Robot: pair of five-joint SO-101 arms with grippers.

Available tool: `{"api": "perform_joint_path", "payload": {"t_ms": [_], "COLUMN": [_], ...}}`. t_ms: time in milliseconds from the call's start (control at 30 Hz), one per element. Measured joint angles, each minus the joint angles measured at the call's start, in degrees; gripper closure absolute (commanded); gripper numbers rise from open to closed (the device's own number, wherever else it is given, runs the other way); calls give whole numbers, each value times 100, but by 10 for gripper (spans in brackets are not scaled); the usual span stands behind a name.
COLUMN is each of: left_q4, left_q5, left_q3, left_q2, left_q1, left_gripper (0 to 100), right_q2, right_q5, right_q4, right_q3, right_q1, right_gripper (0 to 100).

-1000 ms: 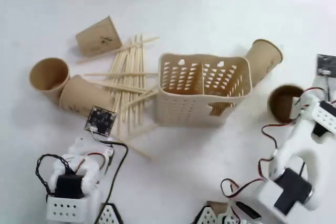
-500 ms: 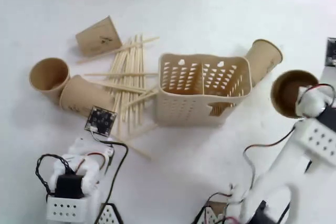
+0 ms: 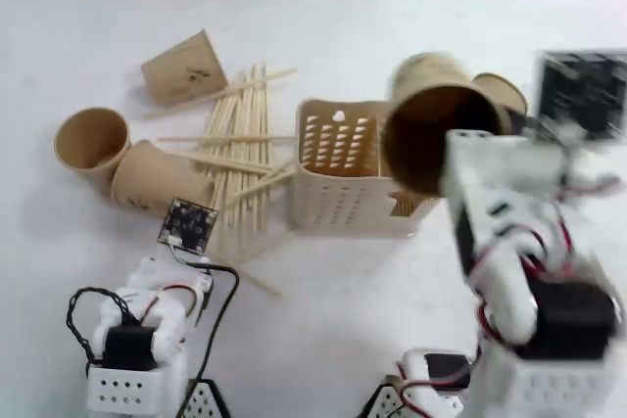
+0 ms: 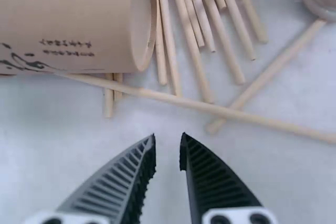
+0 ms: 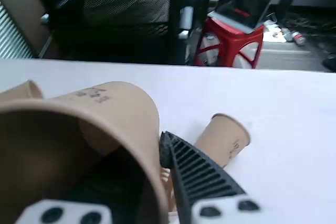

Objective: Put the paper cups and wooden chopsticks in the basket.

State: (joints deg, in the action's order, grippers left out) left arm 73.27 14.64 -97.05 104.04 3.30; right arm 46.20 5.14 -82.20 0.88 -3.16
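Over the right end of the basket point(image 3: 338, 205), the right gripper point(image 5: 155, 157) pinches the held cup point(image 3: 427, 124) by its rim, with one finger point(image 5: 194, 174) against the outside of the wall and the other inside the mouth. The held cup is tipped on its side with its mouth toward the arm's base. In the high view it overlaps the basket's right compartment (whether it hangs above the rim or dips below it, I cannot tell). Just behind it, the leaning cup point(image 3: 507, 93) rests against the basket's far right corner.

Left of the basket, the chopsticks point(image 3: 245, 149) lie spread on the white table point(image 3: 392, 36), and a few of them touch the basket's wall. The side-lying cup point(image 3: 157, 178) rests across the left edge of the pile, touching the upright cup point(image 3: 91, 141) beside it. The far cup point(image 3: 181, 68) lies on its side beyond the pile.

The left gripper point(image 4: 167, 145) hangs low over the table just short of the chopsticks. Its fingers are parted by a narrow gap and grip nothing. One stray chopstick point(image 4: 220, 109) lies crosswise just ahead of the tips
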Motion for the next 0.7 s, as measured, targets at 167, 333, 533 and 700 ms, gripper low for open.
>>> {"api": "perform_joint_path", "payload": {"t_ms": [167, 333, 533, 700], "left_q4": [0, 0, 0, 0], "left_q5": [0, 0, 0, 0], "left_q3": [0, 0, 0, 0], "left_q2": [0, 0, 0, 0], "left_q1": [0, 0, 0, 0], "left_gripper": [905, 905, 905, 905], "right_q2": [-624, -651, -703, -712], "right_q5": [-18, -35, -53, -53], "right_q4": [-62, 62, 316, 615], "right_q3": [-9, -404, -941, -1486], "right_q1": [-97, 167, 624, 624], "right_gripper": [981, 981, 981, 981]}}
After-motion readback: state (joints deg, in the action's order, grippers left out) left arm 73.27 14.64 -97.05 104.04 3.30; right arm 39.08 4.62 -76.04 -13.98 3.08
